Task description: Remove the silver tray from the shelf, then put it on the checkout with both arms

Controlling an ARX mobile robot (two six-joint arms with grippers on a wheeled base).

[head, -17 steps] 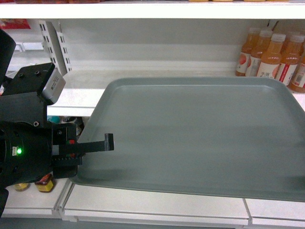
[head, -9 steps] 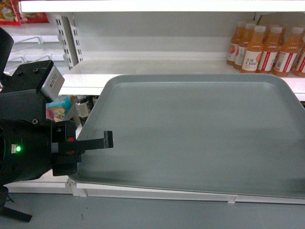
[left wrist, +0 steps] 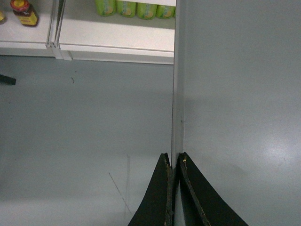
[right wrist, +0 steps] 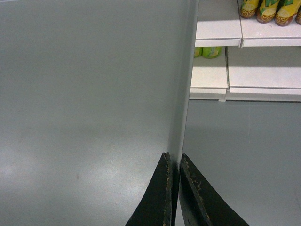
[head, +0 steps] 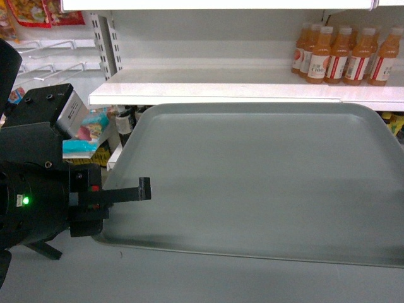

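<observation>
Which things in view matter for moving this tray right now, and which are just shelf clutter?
Part of the job:
silver tray, held off the shelf
left gripper, shut on the tray's left rim
right gripper, shut on its right rim

Just lying about:
orange juice bottles
green bottles
snack packs on a lower shelf

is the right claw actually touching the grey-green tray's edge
Touching. The right wrist view shows the right claw with both black fingers closed against the rim of the flat grey-green tray.
</observation>
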